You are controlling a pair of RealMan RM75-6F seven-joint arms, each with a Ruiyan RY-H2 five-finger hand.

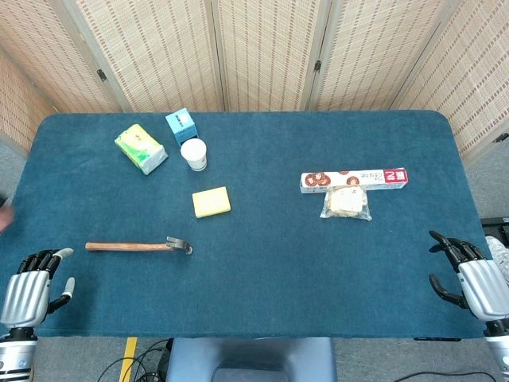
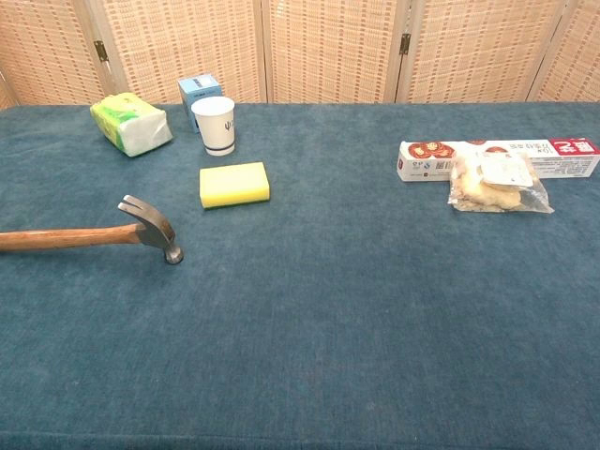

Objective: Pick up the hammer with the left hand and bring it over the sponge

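Task status: not begun, as far as the scene shows. The hammer lies flat on the blue table, wooden handle pointing toward the robot's left edge, steel head toward the centre. Nothing touches it. The yellow sponge sits beyond the hammer head, apart from it, and is uncovered.

The left hand hovers above the near left corner of the table, fingers loosely curled and apart, holding nothing; it is near the handle end but not in contact. The right hand hovers above the near right corner, likewise partly open and holding nothing.

Remaining, in my judgement: reach, grasp the handle, lift, carry over the sponge.

Containers: a white paper cup stands upright behind the sponge; its contents cannot be seen. A clear bag holds pale food items, lying against a long printed box.
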